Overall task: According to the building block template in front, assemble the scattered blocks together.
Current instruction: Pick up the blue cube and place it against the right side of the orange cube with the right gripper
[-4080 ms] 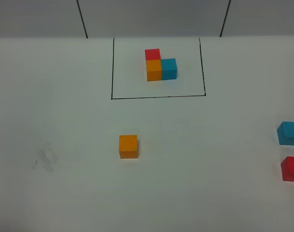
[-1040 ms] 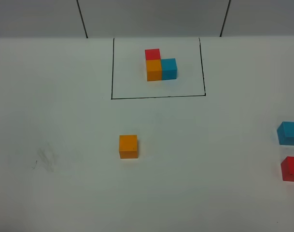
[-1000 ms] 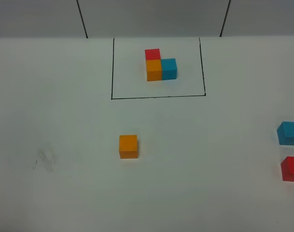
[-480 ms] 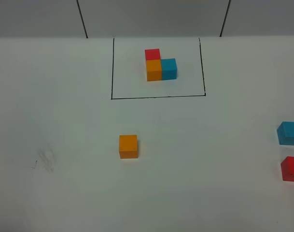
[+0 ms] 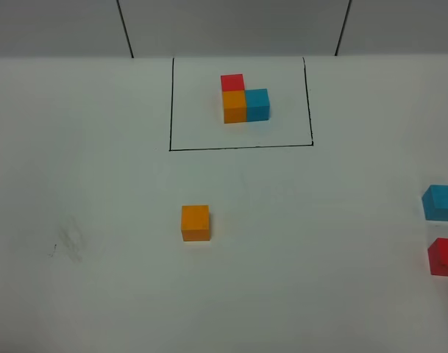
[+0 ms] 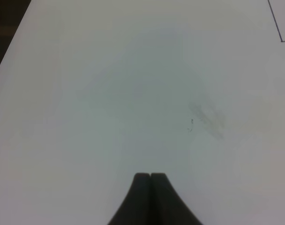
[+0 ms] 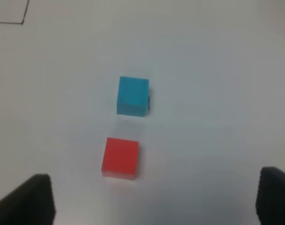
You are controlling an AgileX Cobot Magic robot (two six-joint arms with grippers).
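Observation:
The building block template (image 5: 245, 98) sits at the back inside a black drawn rectangle: red cube behind orange, blue to its right. The loose orange block (image 5: 195, 222) lies mid-table. The loose light blue block (image 5: 441, 202) and red block (image 5: 444, 257) lie at the right edge; both also show in the right wrist view, blue (image 7: 133, 95) and red (image 7: 120, 157). My right gripper (image 7: 154, 199) is open, fingers wide apart, above and short of the red block. My left gripper (image 6: 150, 178) is shut and empty over bare table. Neither gripper shows in the exterior view.
The white table (image 5: 319, 243) carries a faint grey smudge (image 5: 69, 241) at the left, also seen in the left wrist view (image 6: 205, 115). A dark table edge (image 6: 6, 28) shows in the left wrist view. A grey wall stands behind the template.

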